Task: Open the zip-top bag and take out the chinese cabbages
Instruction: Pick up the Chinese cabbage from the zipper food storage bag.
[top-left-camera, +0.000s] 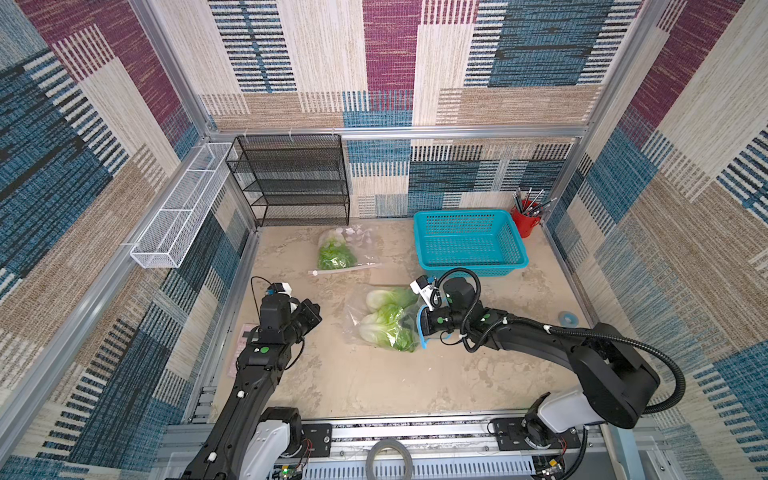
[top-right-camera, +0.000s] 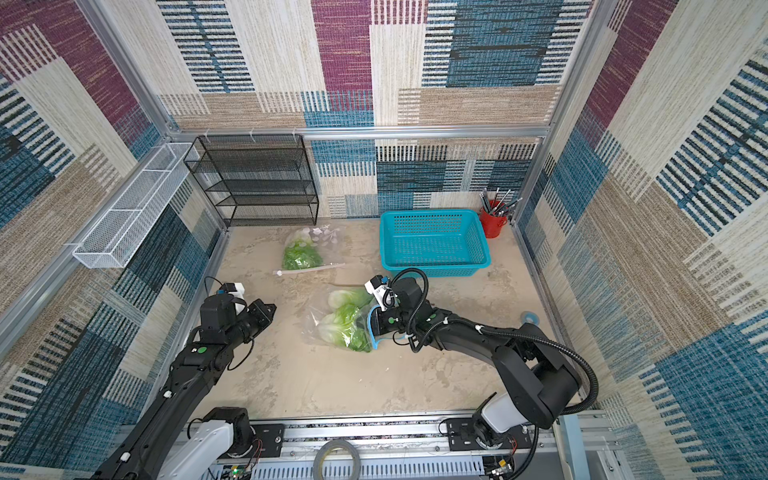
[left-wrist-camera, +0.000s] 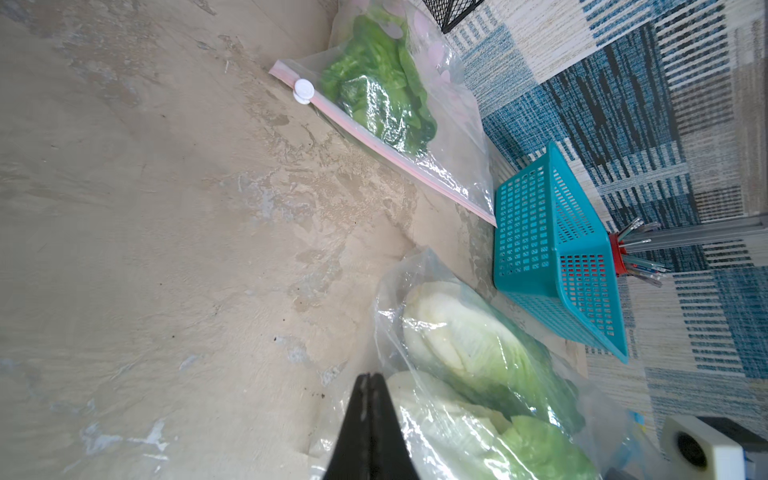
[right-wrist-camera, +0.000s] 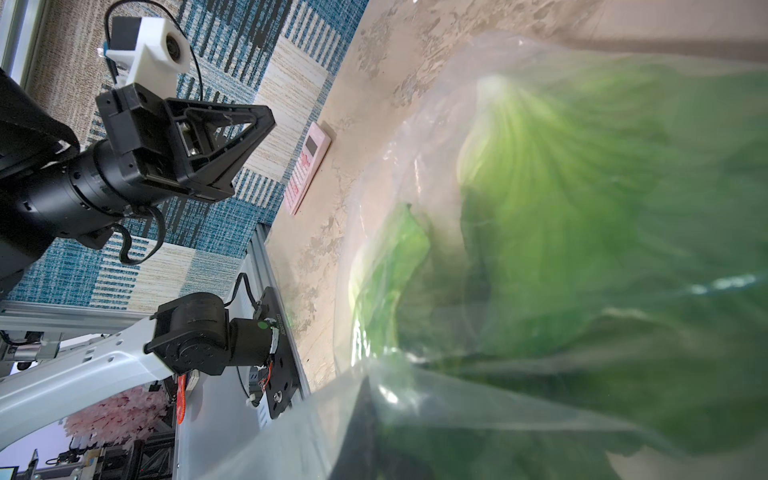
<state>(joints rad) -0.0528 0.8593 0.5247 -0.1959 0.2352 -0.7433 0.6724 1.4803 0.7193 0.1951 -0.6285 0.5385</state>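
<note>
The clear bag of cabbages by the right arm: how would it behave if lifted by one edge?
Probably floppy: the bag is thin, crinkled film. The cabbages lie loose inside, so they would likely slide to the low end.

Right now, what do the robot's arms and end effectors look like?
The left arm and right arm are black with white base links and green dot stickers. A ribbed black cable runs along the right one. The left end effector has black triangular open-frame fingers.
</note>
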